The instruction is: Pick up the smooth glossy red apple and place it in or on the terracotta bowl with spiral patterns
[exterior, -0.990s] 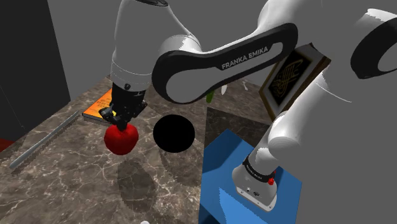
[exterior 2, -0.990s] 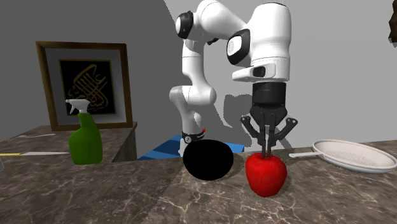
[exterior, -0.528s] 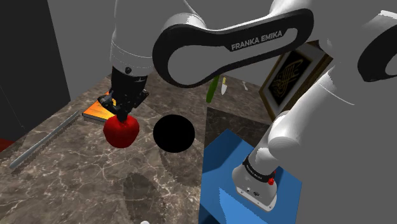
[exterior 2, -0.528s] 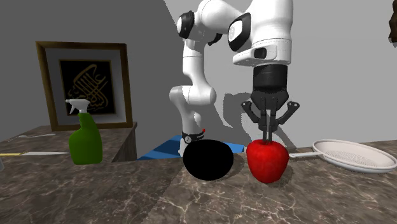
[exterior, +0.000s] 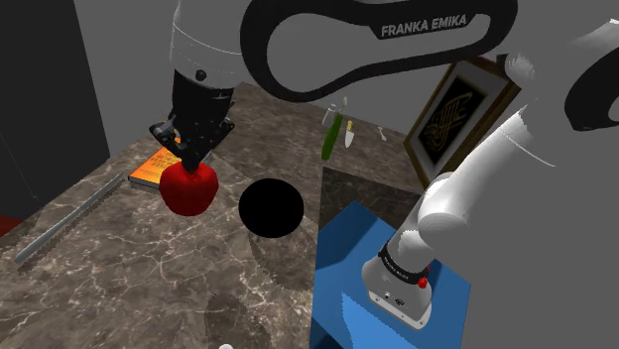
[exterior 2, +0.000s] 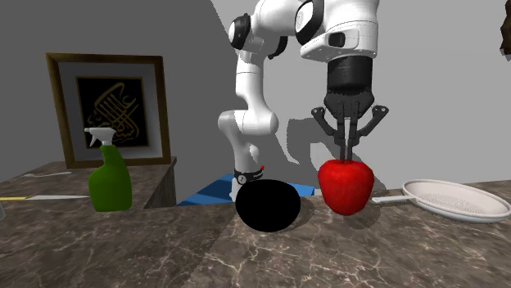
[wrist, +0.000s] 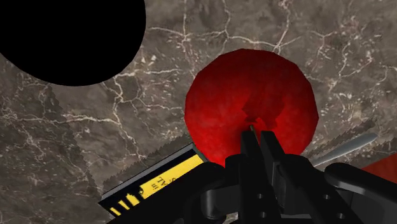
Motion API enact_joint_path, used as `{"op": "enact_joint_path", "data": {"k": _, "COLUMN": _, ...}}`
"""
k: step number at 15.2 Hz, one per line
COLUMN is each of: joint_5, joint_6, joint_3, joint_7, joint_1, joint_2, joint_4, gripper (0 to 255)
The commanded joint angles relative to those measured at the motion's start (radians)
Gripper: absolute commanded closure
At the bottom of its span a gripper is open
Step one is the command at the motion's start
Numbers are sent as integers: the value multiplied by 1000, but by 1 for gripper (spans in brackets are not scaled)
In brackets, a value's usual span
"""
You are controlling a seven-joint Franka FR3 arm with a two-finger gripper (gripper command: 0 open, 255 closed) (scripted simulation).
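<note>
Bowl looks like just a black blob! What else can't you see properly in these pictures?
- Bowl: drawn plain black, so pattern, rim and inside cannot be made out; the wrist view's edge cuts it off.
- Apple: its stem spot is hidden under the gripper in the wrist view.
- Book: lettering too small to read; in the shoulder view the apple and gripper cover part of it.

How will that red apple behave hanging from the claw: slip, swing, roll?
It looks rigid: the apple shows no dent where the claw pinches its top. That narrow pinch on glossy skin could slip or let it swing. Being round, it would likely roll if dropped on the flat counter.
</note>
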Motion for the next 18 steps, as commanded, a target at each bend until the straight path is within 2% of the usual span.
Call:
{"op": "enact_joint_path", "data": {"k": 1, "joint_5": 2, "joint_6": -26, "joint_3": -2, "joint_7": -2, "joint_1": 0, "joint_2": -4, "joint_4": 23, "gripper": 255}}
{"op": "enact_joint_path", "data": {"k": 11, "joint_5": 10, "joint_6": -153, "joint_3": -12, "joint_7": -14, "joint_1": -3, "joint_2": -17, "joint_4": 140, "gripper": 255}}
{"op": "enact_joint_path", "data": {"k": 14, "joint_5": 85, "joint_6": -182, "joint_3": -75, "joint_7": -104, "joint_1": -3, "joint_2": -141, "joint_4": 63, "gripper": 255}}
{"op": "enact_joint_path", "data": {"k": 18, "joint_5": 144, "joint_6": -236, "joint_3": -168, "joint_7": -207, "joint_1": 9, "joint_2": -283, "joint_4": -20, "gripper": 255}}
